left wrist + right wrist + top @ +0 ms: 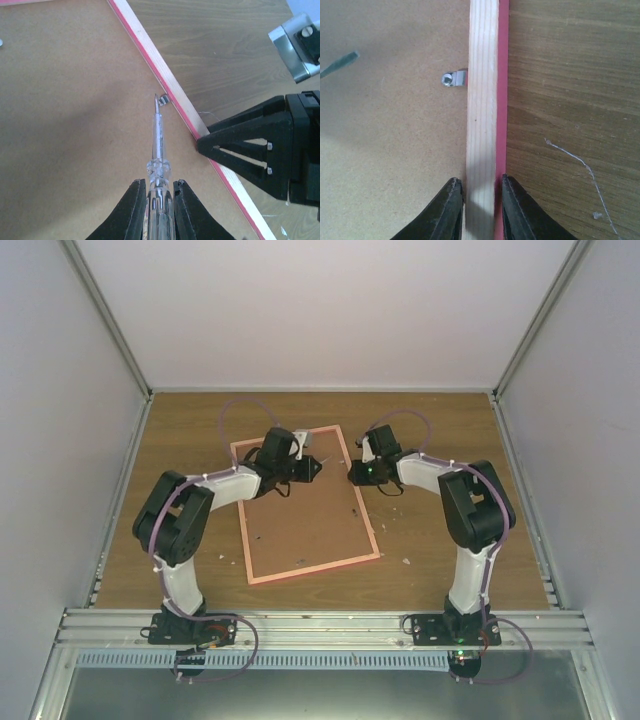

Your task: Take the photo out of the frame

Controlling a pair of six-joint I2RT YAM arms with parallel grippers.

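the left gripper (159, 195) is clamped on a clear screwdriver (158, 145), whose tip meets a small metal tab (163, 99) at the edge of the brown backing board (65, 125). the frame (305, 573) lies face down in the middle of the desk (440, 540), slightly askew; the photo is hidden underneath. the right gripper (481, 200) is closing on the frame's right rail, near that tab.
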